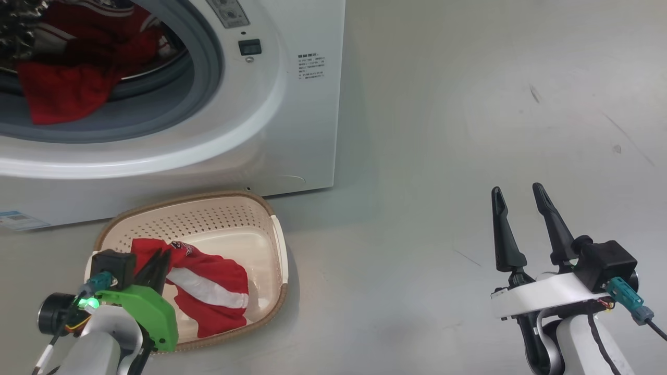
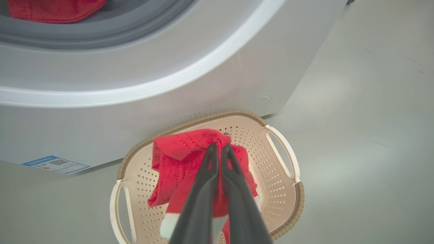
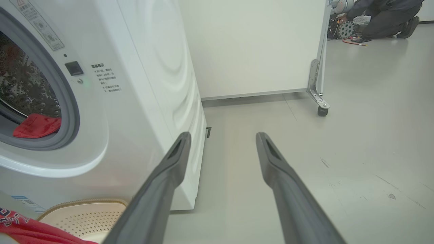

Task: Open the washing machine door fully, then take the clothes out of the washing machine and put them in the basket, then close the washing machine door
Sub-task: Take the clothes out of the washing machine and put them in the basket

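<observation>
The white washing machine [image 1: 292, 130] stands with its opening uncovered; its door is out of view. Red clothes [image 1: 68, 88] lie in the drum and spill over the grey gasket. On the floor in front stands the cream basket [image 1: 208, 200]. A red garment with a white stripe [image 1: 208, 291] hangs into it. My left gripper [image 1: 156, 268] is above the basket's left part, shut on that garment [image 2: 183, 149], fingers pressed together at the fabric [image 2: 218, 147]. My right gripper [image 1: 518, 195] stands open over bare floor, far right of the basket, nothing between its fingers [image 3: 222, 135].
A blue label [image 1: 18, 220] sits low on the machine's front. To the right of the machine, a white panel on a caster [image 3: 322, 110] stands behind, and a crouching person [image 3: 383, 17] works at the far back. Grey floor stretches to the right.
</observation>
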Robot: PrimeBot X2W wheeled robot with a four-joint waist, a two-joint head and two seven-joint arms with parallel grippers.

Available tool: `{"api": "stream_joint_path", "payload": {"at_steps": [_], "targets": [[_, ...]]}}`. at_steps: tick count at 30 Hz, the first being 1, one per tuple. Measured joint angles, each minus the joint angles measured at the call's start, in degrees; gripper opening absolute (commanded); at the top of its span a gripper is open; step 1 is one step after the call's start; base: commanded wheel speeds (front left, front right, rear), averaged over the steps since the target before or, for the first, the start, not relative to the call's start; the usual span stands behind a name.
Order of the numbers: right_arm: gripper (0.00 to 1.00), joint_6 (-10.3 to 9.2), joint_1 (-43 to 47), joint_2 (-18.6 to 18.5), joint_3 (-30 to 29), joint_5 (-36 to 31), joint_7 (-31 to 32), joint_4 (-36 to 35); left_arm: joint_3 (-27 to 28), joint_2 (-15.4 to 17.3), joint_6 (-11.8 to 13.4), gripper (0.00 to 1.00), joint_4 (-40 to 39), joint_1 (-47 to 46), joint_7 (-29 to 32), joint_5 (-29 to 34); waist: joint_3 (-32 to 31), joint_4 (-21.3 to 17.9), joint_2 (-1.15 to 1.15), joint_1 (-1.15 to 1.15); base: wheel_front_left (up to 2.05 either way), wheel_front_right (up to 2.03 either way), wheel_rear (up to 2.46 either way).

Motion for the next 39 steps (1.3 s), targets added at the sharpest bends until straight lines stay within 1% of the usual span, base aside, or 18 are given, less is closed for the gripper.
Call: {"api": "stream_joint_path", "payload": {"at_steps": [4, 13, 16, 21, 33, 35, 39], "targets": [[1.0, 0.0, -0.9, 0.0, -0.2, -0.2, 0.0, -1.1, 0.6, 0.1, 0.0, 0.0, 2.6, -2.3, 1.9, -0.9, 2.3, -1.3, 0.0, 0.0, 0.0, 0.0, 0.0], [1.0, 0.01, -2.3, 0.0, -0.4, -0.4, 0.0, -2.2, 3.6, 1.7, 0.0, 0.0, 8.7, -7.0, 3.6, -1.6, 7.3, -4.6, 0.0, 0.01, 0.0, 0.0, 0.0], [1.0, 0.01, -2.9, 0.0, -0.5, -0.4, 0.0, -2.5, 3.9, 2.1, 0.0, 0.0, 10.4, -8.2, 4.1, -1.6, 8.8, -5.8, 0.0, 0.0, 0.0, 0.0, 0.0], [1.0, 0.0, -3.2, 0.0, -1.2, -0.4, 0.0, -3.6, 3.9, 1.9, 0.0, 0.0, 12.5, -11.4, 5.1, -1.7, 11.4, -7.3, 0.0, 0.01, 0.0, 0.0, 0.0], [1.0, -0.04, -4.8, 0.1, -2.2, -0.3, 0.0, -4.9, 5.2, 1.5, 0.9, 0.0, 18.0, -16.7, 6.1, -3.1, 16.6, -8.9, 0.0, 0.01, 0.0, 0.0, 0.0], [1.0, -0.04, -4.9, 0.1, -2.4, -0.3, 0.0, -4.8, 5.4, 1.3, 1.4, 0.0, 19.1, -17.1, 6.1, -3.2, 17.2, -9.0, 0.0, 0.01, 0.0, 0.0, 0.0], [1.0, -0.04, -5.4, 0.1, -2.5, -0.3, 0.0, -4.8, 5.6, 1.2, 1.4, 0.0, 21.2, -17.3, 6.1, -3.3, 17.6, -8.8, 0.0, 0.01, 0.0, 0.0, 0.0]]}}
